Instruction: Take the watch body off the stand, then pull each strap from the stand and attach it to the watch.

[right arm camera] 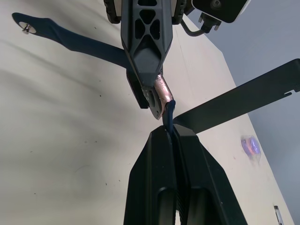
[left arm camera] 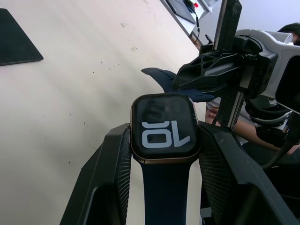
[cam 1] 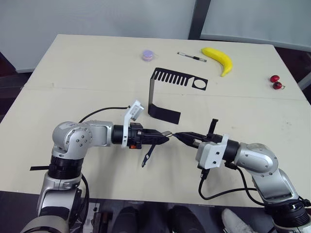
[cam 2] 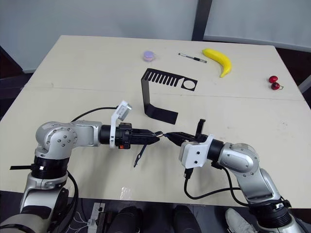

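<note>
Right now the big pale table (cam 1: 73, 73) holds everything. Near its middle stands the black stand (cam 1: 163, 94), with its flat foot on the table and its slotted top arm reaching toward the robot's right. It has nothing hanging on it.

Closer to the robot, the two arms meet tip to tip, just in front of the stand's foot. The left gripper (cam 1: 163, 139) is closed on the watch body (left arm camera: 165, 129), squeezing it by its two sides between the black fingers (left arm camera: 110, 173). The screen shows big white numbers that read "10" turned upside down. One dark blue strap (cam 1: 147, 156) is already on the watch and hangs down from it toward the table.

The right gripper (cam 1: 182, 137) is pinched tight on the second strap (right arm camera: 168, 112), holding it by its thin edge. The end of that strap touches the free end of the watch body, right where the two claws meet.

Far back on the table lie a yellow banana (cam 1: 218, 59), a thin pen (cam 1: 191, 57), a small round purple thing (cam 1: 148, 55) and two red cherries (cam 1: 276, 82).
</note>
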You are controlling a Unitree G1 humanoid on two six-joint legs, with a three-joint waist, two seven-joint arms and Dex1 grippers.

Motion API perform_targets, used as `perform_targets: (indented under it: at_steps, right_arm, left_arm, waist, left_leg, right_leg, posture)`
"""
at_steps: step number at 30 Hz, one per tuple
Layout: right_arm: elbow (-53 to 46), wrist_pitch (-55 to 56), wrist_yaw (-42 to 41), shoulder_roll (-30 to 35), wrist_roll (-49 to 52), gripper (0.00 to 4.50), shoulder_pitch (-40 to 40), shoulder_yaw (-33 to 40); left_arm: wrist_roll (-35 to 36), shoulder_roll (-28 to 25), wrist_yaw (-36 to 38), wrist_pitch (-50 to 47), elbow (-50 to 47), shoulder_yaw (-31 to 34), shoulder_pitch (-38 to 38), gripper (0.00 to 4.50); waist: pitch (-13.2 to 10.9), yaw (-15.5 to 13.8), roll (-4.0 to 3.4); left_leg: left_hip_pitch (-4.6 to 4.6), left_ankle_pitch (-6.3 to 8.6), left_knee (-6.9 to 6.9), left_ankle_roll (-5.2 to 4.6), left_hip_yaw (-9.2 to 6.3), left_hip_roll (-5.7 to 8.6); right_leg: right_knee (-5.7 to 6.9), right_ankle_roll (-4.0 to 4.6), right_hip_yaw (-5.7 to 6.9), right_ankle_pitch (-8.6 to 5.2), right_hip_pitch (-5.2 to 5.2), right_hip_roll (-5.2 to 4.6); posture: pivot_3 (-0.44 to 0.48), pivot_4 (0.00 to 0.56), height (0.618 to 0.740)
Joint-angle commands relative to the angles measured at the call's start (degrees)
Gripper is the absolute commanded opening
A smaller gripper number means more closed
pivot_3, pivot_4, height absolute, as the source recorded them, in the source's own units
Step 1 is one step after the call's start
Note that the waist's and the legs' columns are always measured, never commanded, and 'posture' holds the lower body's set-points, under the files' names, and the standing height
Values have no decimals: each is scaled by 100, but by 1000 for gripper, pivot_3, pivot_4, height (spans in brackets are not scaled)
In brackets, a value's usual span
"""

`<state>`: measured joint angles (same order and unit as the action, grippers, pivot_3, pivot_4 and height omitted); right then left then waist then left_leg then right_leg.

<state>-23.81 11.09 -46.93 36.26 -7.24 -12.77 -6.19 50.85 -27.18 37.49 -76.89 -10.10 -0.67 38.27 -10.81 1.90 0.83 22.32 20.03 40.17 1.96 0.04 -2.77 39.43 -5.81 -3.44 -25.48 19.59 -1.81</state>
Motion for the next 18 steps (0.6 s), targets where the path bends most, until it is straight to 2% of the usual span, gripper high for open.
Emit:
perform_targets:
  at_steps: [1, 18]
  right_arm:
    - [-222, 60, 39, -74, 99, 0, -194, -180]
    - [-282, -53, 26, -26, 60, 0, -222, -241]
  left_arm:
    - [128, 109, 283, 62, -275, -305, 61, 1592]
    - [37, 122, 407, 152, -355, -353, 12, 1592]
  waist:
    - [0, 0, 0]
    - [0, 3, 0]
  left_leg:
    - [0, 0, 0, 0, 0, 0]
    - [0, 0, 0, 0, -1, 0]
  right_leg:
    - [0, 0, 0, 0, 0, 0]
    - [1, 0, 0, 0, 0, 0]
  posture:
    - [0, 150, 740]
    - [0, 150, 740]
